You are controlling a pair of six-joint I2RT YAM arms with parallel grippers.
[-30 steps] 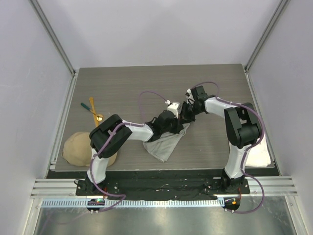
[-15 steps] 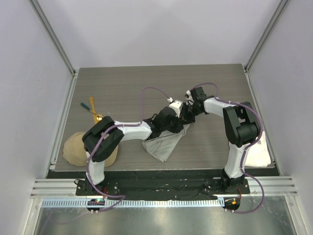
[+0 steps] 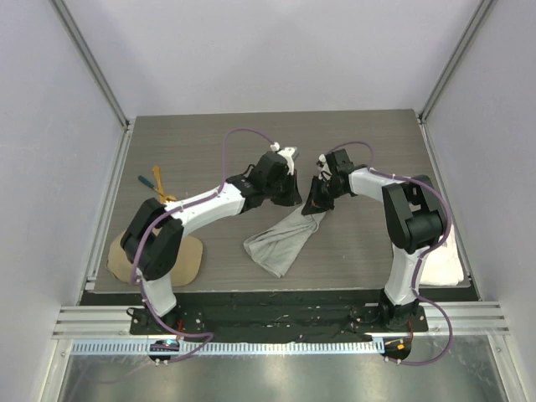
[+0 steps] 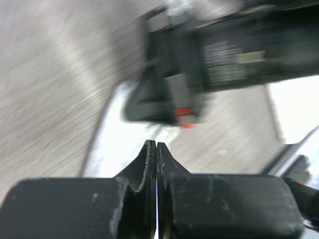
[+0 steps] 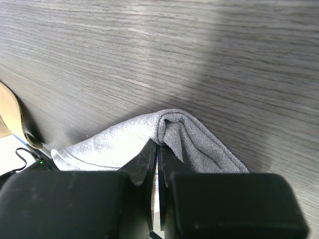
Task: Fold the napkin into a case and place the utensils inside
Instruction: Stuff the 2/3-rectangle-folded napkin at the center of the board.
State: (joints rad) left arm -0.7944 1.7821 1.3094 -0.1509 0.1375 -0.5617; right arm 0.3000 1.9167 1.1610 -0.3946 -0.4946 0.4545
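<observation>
Wrist views only: right fingers [image 5: 147, 158] pinching napkin [image 5: 199, 144] fold, left fingers [image 4: 149, 160] closed, empty

You have bare table [image 3: 209, 142] from ten to two o'clock. Utensils [image 3: 157, 180] sit at nine, a cap [image 3: 191, 261] at eight, a towel [image 3: 448, 268] at four; the left arm [image 3: 209, 201] and right arm [image 3: 373, 178] crowd the napkin [image 3: 280, 243].

The napkin [image 3: 280, 243], a thin light grey cloth, lies crumpled in a loose, elongated bundle near the middle of the table, slanting from lower left to upper right. Its far end [image 5: 184, 137] is bunched into a fold and pinched by the right gripper [image 5: 156, 147]. The utensils [image 3: 159, 188] lie well apart at the left: teal and orange-yellow handles crossing, a gold spoon bowl beside them.
</observation>
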